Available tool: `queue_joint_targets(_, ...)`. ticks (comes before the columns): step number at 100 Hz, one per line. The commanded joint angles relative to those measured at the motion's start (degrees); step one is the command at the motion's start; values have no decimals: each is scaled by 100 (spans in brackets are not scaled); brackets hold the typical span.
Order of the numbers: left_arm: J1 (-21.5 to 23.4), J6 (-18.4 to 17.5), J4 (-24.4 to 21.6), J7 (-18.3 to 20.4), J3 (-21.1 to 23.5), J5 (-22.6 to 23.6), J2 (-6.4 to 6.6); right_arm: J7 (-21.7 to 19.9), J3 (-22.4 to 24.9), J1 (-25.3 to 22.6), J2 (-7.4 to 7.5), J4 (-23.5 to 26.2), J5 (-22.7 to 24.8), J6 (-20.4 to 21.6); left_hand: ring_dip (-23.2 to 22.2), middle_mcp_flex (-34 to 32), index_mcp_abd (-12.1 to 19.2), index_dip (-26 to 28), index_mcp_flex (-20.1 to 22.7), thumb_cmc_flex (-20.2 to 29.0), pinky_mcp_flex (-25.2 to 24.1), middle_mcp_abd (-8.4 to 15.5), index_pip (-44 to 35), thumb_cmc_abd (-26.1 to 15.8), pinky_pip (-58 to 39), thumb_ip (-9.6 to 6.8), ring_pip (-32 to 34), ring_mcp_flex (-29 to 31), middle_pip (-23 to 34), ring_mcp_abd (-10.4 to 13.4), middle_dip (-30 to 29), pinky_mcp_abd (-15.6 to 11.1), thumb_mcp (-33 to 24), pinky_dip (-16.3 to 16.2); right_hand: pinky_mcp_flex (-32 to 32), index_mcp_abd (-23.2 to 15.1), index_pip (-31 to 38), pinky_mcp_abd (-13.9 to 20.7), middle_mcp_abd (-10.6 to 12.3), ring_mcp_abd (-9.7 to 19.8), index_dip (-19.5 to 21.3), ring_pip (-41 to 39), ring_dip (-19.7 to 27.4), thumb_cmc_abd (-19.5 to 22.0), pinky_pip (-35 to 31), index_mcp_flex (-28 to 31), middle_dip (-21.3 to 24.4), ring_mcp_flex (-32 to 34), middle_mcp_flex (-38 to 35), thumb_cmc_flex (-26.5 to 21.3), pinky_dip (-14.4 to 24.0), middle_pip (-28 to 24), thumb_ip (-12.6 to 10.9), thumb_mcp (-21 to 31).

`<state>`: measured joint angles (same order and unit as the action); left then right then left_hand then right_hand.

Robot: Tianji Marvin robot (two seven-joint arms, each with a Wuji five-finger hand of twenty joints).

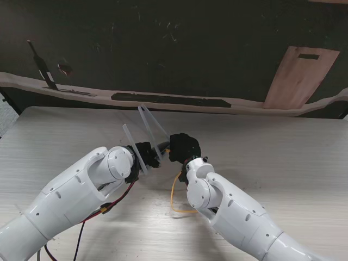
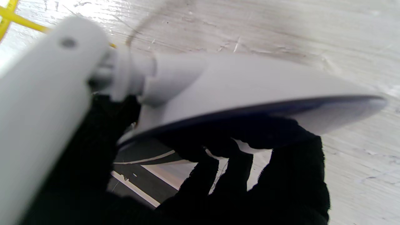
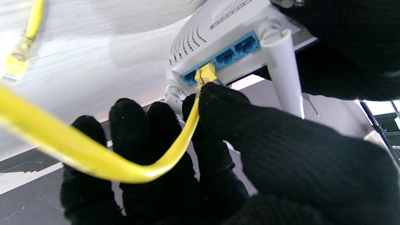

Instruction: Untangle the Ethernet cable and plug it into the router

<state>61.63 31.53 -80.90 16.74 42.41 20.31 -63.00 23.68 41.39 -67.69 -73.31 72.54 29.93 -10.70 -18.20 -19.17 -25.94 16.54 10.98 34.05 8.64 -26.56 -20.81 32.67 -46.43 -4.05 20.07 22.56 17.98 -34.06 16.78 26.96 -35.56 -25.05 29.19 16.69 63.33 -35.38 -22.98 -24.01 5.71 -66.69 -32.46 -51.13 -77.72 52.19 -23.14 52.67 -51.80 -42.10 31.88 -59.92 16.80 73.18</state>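
Right hand (image 3: 218, 150) pinching yellow cable (image 3: 93, 156) plug at router (image 3: 218, 34) port, left hand (image 2: 218, 175) gripping router

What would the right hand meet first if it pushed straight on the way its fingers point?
Most likely the router: the right hand holds the yellow cable's plug at its row of blue ports. Whether the plug is fully seated is unclear.

Your two hands (image 1: 163, 152) crowd the router (image 3: 218, 34) mid-table, its antennas (image 1: 147, 128) rising between them. The yellow cable (image 1: 174, 198) loops beside your right arm. The table (image 1: 283, 157) lies open to either side.
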Motion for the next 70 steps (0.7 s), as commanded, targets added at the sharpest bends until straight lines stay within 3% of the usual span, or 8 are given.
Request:
queue_joint_targets(1,269,107,298,331,-180,-143,-10,-84,-31,-28,-31,-23,-4,-35,-568,-1332,662,424,1188,1987,487,660,-1189,-1229,-1533,-315,1609,942,1355,1172,624,-1081,-1005,-627,17,52,-10,-331,-347,-34,-116,-93,22,-168,-184,80,72,25,-19,53,103,-223,37,190)
queue_joint_targets(28,271,119,293,342,-179,-138,-4,-42,-48,-12,-65,-54,-40,-109,-566,-1331,662,426,1187,1991,480,664,-1191,-1237,-1525,-320,1605,937,1353,1170,622,-1082,-996,-625,70,58,13,-383,-372,-51,-102,-137,19,70,-218,134,53,92,-96,13,135,-235,-13,164)
queue_joint_targets(70,229,125,319,411,-222,-190,7,-6,-87,42,-108,-149,-127,-16,-559,-1291,672,412,1184,2002,446,660,-1165,-1258,-1498,-322,1583,898,1331,1152,613,-1093,-948,-615,420,-335,323,-433,-196,45,202,-291,55,343,-318,372,161,457,-501,-191,170,-357,-94,234)
